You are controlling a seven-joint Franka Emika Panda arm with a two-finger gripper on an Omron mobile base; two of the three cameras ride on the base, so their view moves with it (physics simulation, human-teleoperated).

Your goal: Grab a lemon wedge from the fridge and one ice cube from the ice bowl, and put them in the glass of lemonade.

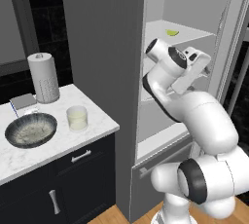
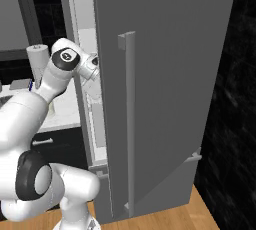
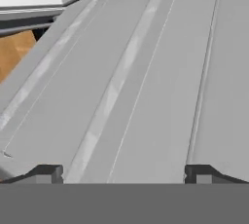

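With the fridge (image 1: 146, 33) door open and the lemon wedge (image 1: 172, 33) lying on an upper shelf at about twelve o'clock from the hand, the gripper (image 3: 124, 174), jaws wide and empty, likely needed to push the door wider first.

A white marble counter (image 1: 99, 116) with grey veins runs along the left, over dark cabinets (image 1: 82, 184) with pale bar handles (image 1: 80, 156). The wall (image 1: 46, 18) behind it is tiled black and glossy. A grey-framed window (image 1: 12, 23) sits at the far left. On the counter, near the wall, stands a white paper-towel roll (image 1: 44, 77), and just left of it lies a small grey box (image 1: 23, 102). The floor (image 2: 165, 219) is warm light wood. To the right rises a black speckled wall (image 2: 230, 99). The light is even and soft.
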